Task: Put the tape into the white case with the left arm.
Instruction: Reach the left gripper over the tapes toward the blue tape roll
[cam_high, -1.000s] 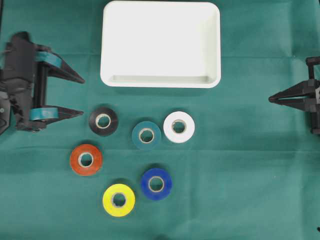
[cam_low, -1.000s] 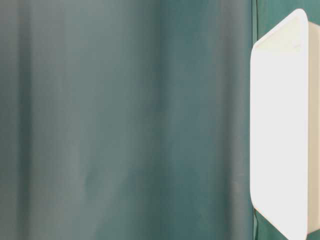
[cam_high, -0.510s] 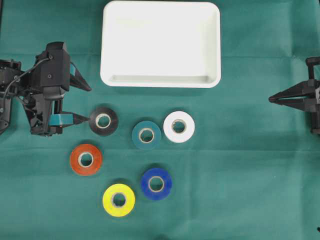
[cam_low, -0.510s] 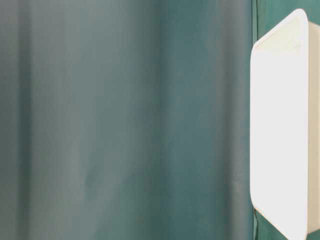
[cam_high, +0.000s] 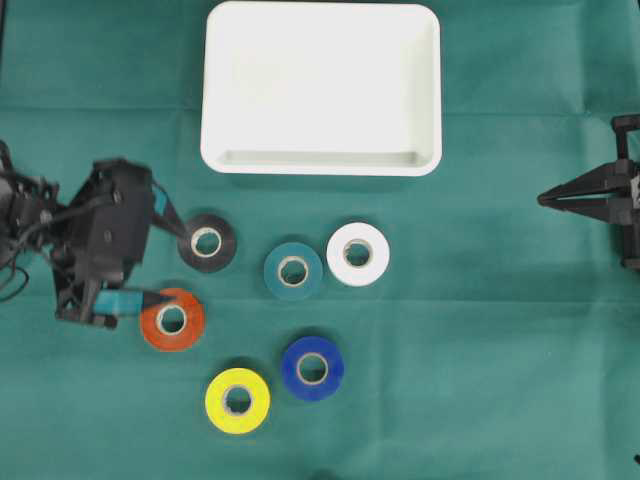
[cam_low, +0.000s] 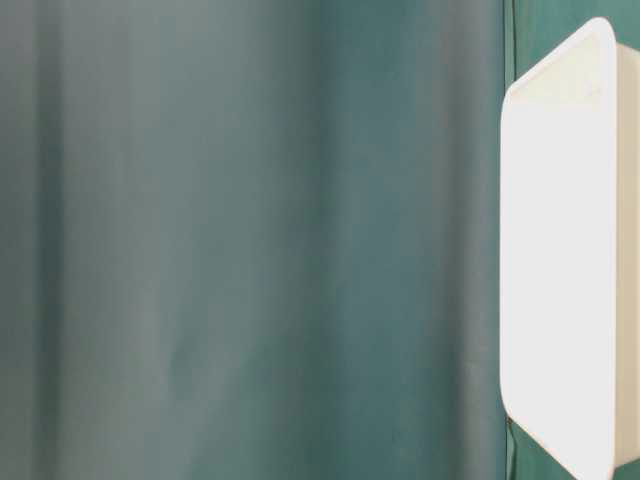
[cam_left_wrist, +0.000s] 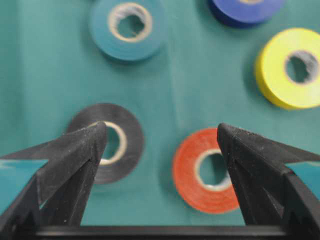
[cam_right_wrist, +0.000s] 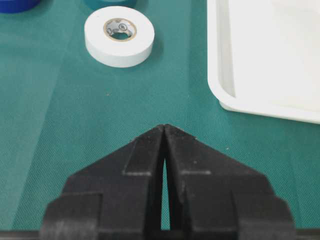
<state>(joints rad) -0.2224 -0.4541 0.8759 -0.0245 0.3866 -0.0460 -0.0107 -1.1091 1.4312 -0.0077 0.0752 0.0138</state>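
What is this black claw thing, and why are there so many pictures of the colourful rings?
Those are two robot arms. Each ends in a pincer called an end effector. One picture looks down from above, one sits low by the table, and two come from small cameras on the arms' wrists. On the green cloth lie six rolls of tape: black, teal, white, orange, blue and yellow. Above them sits the white case, with nothing in it. The left end effector is wide open, with one fingertip at the black roll and one at the orange roll. It holds nothing. The right end effector is shut and waits at the side.
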